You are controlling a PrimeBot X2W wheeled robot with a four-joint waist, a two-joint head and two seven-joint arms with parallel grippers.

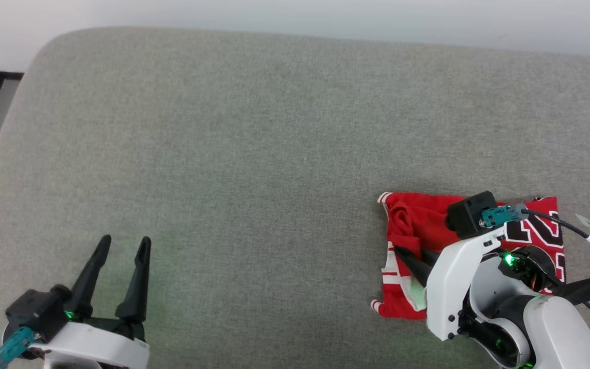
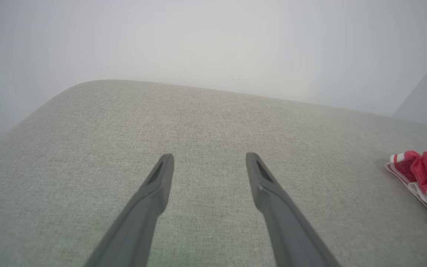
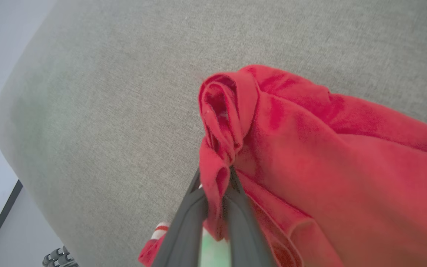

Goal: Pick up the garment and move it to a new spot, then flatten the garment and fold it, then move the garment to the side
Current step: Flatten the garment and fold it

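Red, soft and light, the garment [image 3: 310, 148] will likely sag — right claw [image 3: 215, 178] pinches a bunched fold, left claw [image 1: 125, 240] gapes empty.

I see a red garment [image 1: 423, 220] lower right, white-and-red striped trim, black white-outlined numbers, plain grey-beige cushion [image 1: 254, 143], black left gripper [image 1: 125, 240] lower left
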